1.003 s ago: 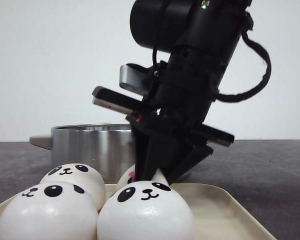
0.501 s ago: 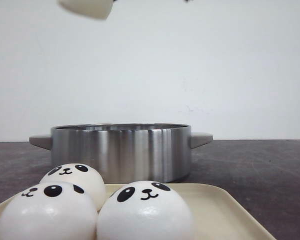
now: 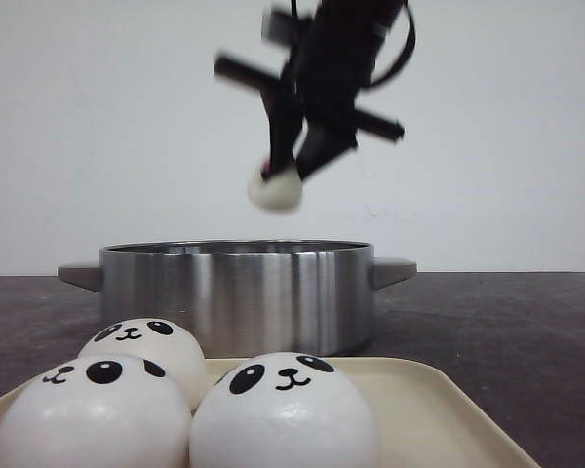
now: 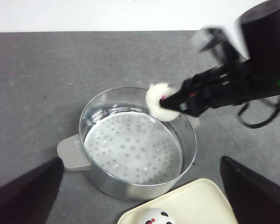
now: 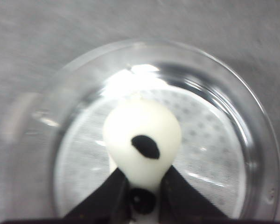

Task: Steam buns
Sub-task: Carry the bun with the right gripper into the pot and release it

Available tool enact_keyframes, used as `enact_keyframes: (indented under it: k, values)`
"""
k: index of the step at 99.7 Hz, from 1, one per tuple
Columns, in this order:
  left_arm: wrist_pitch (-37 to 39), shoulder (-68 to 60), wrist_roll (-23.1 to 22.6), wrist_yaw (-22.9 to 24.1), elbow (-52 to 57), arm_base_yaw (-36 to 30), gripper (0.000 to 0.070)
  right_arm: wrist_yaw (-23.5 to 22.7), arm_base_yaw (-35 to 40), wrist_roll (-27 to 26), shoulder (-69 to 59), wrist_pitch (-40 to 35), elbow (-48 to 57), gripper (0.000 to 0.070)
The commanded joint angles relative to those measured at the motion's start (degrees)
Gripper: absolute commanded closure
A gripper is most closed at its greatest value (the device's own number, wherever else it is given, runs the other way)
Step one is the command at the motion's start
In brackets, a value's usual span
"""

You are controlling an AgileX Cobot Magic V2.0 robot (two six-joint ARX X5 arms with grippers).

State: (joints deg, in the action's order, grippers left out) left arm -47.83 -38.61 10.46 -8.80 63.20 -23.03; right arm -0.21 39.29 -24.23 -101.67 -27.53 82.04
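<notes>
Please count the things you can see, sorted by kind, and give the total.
Buns: 4, with 3 on the tray and 1 in the right gripper
Pot: 1
Tray: 1
Total: 6

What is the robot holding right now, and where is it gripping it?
The right gripper holds a panda bun, its fingers pinching one end, above the steamer pot. The left gripper holds nothing.

You have 4 buns: 3 [image 3: 136, 341] [image 3: 93, 414] [image 3: 283, 414] on 1 cream tray [image 3: 439, 409], 1 [image 3: 276, 187] above 1 steel pot [image 3: 234, 292].
</notes>
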Motion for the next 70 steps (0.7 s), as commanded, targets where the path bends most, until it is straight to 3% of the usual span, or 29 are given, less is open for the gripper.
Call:
enact_keyframes:
  k: [1,46,51,57,70]
  values:
    - [0.55,-0.33,-0.52,0.26,0.37,-0.31,0.0,0.81,-0.02,0.11,-2.19,0.9,1.33,0.0699]
    - [-1.9,-0.98,-0.52,0.26,0.37,-0.31,0.0,0.63,-3.91,-0.85,-8.59,1.81,1.33,0.069]
    - [-1.9,-1.07,-0.55,0.26,0.37,-0.31,0.0,0.63,-3.91,-0.85,-8.59,1.99,1.33,0.0654]
    - [-1.88,-1.09,-0.52,0.26,0.37,-0.31,0.0,0.63,-3.93,-0.83,-8.59,1.9,1.33,0.0562]
    - [-1.88,-1.14,-0.55,0.26,0.37,-0.31,0.0,0.63,-3.96,-0.81,-8.59,1.49,1.33,0.0484]
